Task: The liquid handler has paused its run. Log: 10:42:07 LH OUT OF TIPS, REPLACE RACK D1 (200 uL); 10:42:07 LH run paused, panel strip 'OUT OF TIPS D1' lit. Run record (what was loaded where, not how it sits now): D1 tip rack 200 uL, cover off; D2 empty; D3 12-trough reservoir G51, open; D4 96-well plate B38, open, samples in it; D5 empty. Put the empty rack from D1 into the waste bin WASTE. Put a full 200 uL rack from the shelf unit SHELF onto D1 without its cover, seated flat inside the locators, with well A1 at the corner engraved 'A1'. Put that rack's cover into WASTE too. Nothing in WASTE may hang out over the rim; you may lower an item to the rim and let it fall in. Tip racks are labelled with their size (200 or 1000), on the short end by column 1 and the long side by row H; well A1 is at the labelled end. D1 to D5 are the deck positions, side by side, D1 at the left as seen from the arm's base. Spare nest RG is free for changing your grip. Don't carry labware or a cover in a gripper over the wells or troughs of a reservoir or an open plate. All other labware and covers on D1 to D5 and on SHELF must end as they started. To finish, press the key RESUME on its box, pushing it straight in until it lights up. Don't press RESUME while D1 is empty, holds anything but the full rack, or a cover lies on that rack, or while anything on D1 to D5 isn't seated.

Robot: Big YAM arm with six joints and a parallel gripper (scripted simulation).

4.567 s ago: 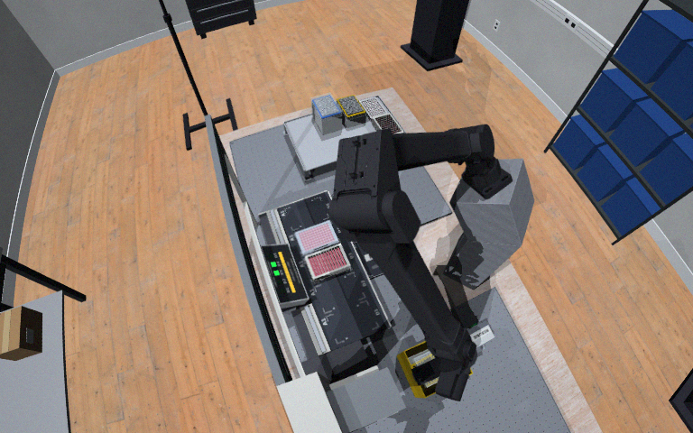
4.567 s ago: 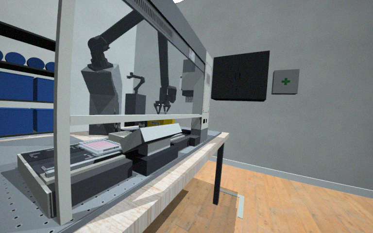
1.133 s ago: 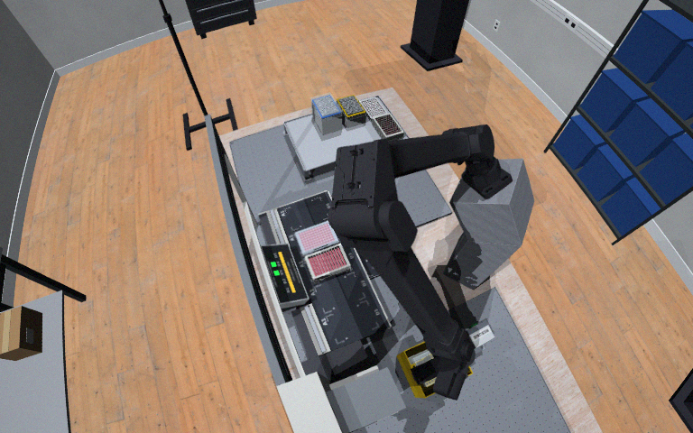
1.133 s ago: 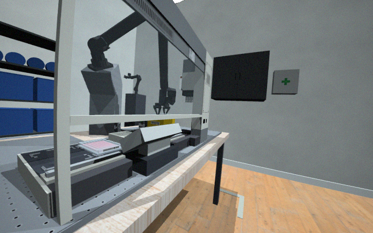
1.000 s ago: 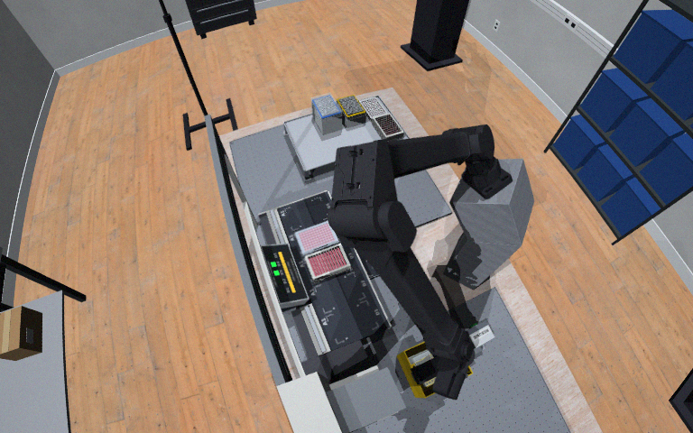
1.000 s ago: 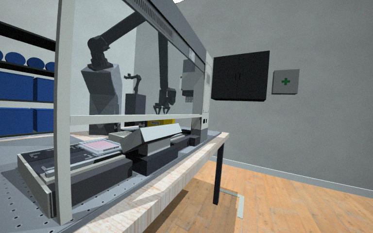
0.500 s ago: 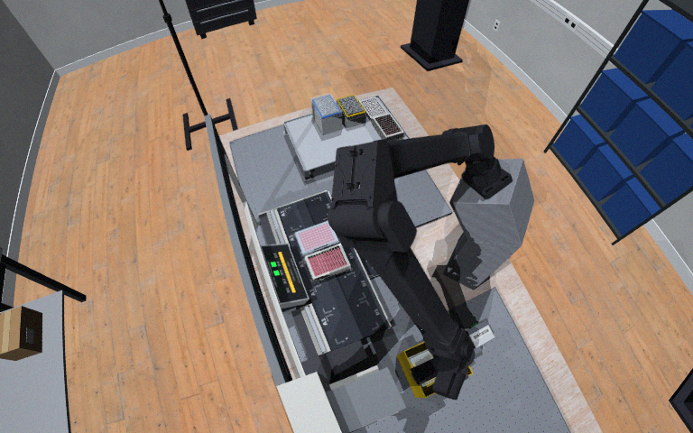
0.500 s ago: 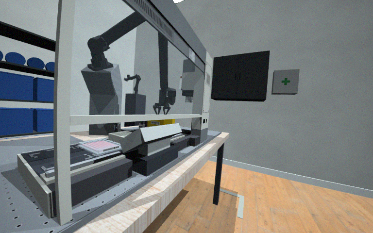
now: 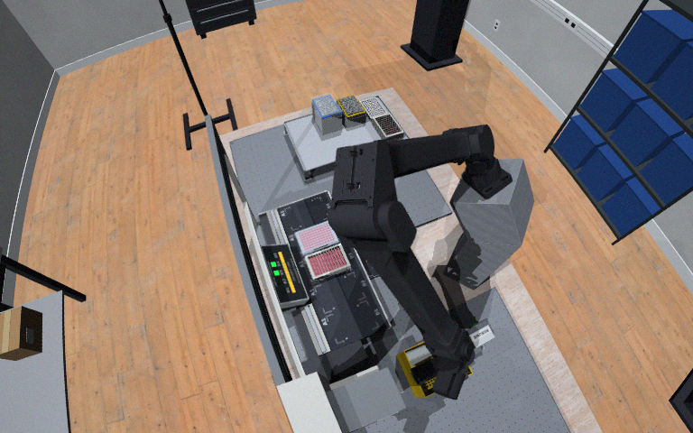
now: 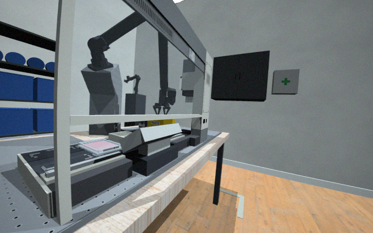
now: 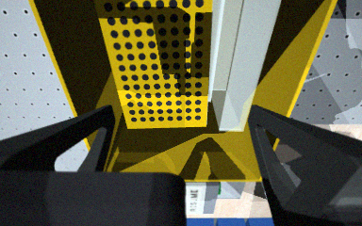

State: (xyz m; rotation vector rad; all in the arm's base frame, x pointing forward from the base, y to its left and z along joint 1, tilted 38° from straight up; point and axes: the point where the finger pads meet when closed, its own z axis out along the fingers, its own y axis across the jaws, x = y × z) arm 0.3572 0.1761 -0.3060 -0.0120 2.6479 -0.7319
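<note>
My gripper (image 11: 181, 112) (image 9: 450, 383) (image 10: 161, 110) is open and empty, hanging straight above the yellow waste bin (image 11: 306, 56) (image 9: 406, 368) (image 10: 162, 122). In the wrist view a yellow tip rack (image 11: 156, 71) with empty holes lies on the bin floor. A pale clear cover (image 11: 238, 61) stands on edge inside the bin, to the right of the rack and apart from my fingers. On the deck, the nest nearest the bin (image 9: 347, 314) is bare, with an A1 mark at its corner.
A pink plate (image 9: 317, 237) and a red-welled plate (image 9: 328, 261) sit mid-deck beside the lit panel (image 9: 283, 275). The shelf at the far end carries a blue rack (image 9: 326, 109), a yellow rack (image 9: 351, 106) and two more. The RESUME box (image 9: 480, 334) stands beside the bin.
</note>
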